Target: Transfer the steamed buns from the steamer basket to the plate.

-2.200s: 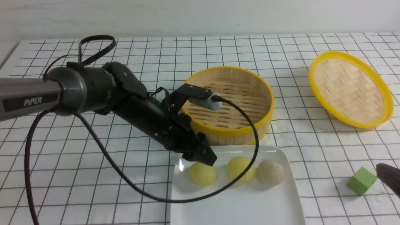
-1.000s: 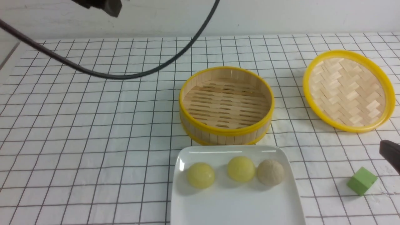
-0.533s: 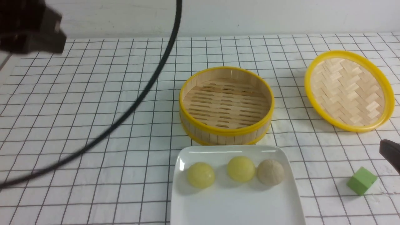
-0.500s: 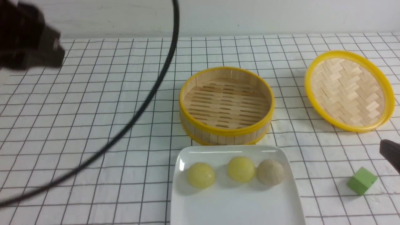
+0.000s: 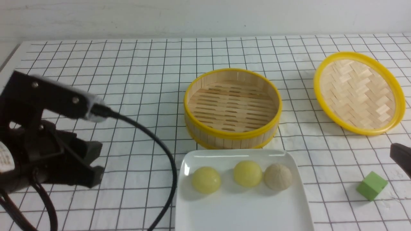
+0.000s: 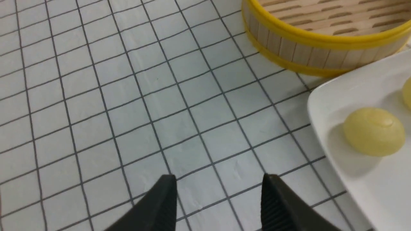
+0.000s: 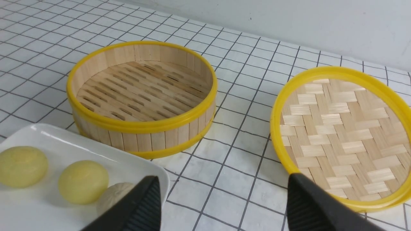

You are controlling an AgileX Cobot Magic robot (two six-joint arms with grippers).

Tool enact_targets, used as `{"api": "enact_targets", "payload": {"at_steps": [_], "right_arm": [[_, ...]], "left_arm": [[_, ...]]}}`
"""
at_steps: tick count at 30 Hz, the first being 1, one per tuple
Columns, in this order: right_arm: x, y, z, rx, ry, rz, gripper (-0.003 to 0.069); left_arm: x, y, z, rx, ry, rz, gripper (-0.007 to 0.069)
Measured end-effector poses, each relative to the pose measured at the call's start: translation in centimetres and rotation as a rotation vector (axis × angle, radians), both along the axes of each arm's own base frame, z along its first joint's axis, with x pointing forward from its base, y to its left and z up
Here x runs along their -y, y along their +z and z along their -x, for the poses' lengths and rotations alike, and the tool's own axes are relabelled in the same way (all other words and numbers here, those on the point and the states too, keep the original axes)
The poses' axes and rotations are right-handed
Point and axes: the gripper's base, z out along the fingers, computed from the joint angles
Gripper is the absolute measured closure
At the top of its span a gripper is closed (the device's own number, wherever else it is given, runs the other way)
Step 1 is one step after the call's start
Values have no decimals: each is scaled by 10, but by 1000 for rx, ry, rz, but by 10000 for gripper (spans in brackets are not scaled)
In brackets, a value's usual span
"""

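Lying near the plate (image 5: 244, 215), green cube (image 5: 371, 185) (front view only).

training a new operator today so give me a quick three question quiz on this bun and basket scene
1. True or false: the basket is empty.
2. How many buns lie on the plate? A two, B three, C four.
3. Fill in: the left gripper has its jaws ____, holding nothing.
Key: 1 true; 2 B; 3 open.
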Motion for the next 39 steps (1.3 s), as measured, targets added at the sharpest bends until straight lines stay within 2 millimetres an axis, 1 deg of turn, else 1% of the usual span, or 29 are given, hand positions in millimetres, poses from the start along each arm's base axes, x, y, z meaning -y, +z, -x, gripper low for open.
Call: {"api": "enact_targets", "payload": {"at_steps": [1,3,5,7,9,13,14,15,16,18,21,24,27,29,30,31,32,35,39], "right_arm": [[0,0,0,0,0,0,144],[0,0,0,1,0,1,144],[0,0,0,5,2,8,144],[0,0,0,10,4,22,144],[1,1,0,36,7,62,144],[3,7,5,99,8,89,144],[5,9,8,124,8,99,148],[8,14,16,180,7,122,162],[8,15,17,185,6,120,165],[12,18,25,227,3,147,186],[20,20,46,265,-11,158,235],[28,15,69,235,-38,95,263],[35,8,84,195,-63,69,269],[38,5,90,183,-73,61,269],[39,1,92,154,-80,54,269],[39,1,93,156,-80,51,269],[39,-5,93,103,-88,41,269],[39,-11,92,61,-94,29,269],[39,-11,91,66,-96,18,269]], "left_arm": [[0,-1,0,-4,1,0,253],[-4,-12,2,-21,26,-35,274],[-8,-15,1,-16,59,-59,302],[-10,-15,1,-5,70,-89,319],[-16,-14,-1,22,114,-139,367],[-22,-11,-3,49,171,-164,400],[-23,-11,-4,60,184,-166,403],[-24,-9,-4,77,216,-149,407],[-24,-9,-5,77,223,-140,407],[-25,-8,-5,87,245,-126,407],[-27,-8,-5,87,295,-90,407],[-28,-8,-5,86,319,-69,407],[-28,-7,-5,85,331,-55,407],[-28,-7,-5,85,339,-43,407],[-28,-8,-5,83,346,-35,407],[-28,-8,-5,83,348,-32,407],[-28,-8,-5,80,358,-22,407],[-29,-8,-5,77,366,-17,405],[-32,-9,-4,60,394,-36,400]]}}
